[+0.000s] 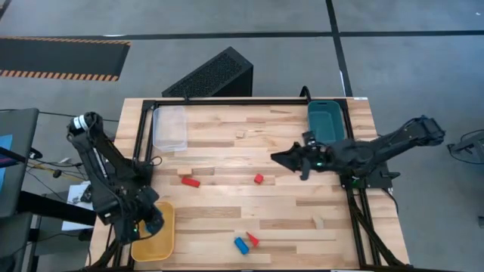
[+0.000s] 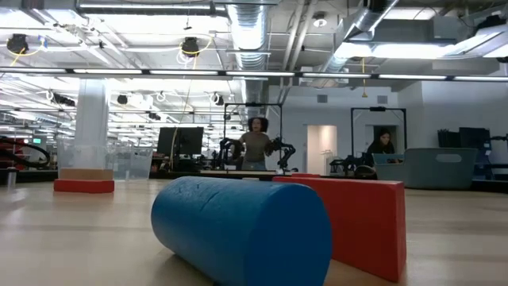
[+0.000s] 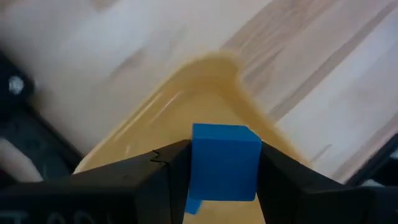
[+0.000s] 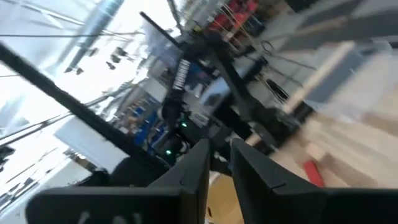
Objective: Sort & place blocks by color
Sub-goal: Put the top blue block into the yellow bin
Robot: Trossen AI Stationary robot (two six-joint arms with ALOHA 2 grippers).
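My left gripper is shut on a blue block over the yellow tray at the table's near left corner. My right gripper hovers at the table's middle right, pointing toward the left edge, its fingers nearly together and empty. On the table lie a red block, a small red block, a blue cylinder beside a red wedge, and pale wood blocks. My left gripper pinches the blue block by two opposite side faces between its two fingers. The fingers come from above, slanting down. The block is lifted clear above the yellow tray's corner, its top face showing past the fingertips.
A clear tray stands at the far left and a teal tray at the far right. A black perforated box lies beyond the far edge. A person stands in the room behind. Bare wood lies between the blocks.
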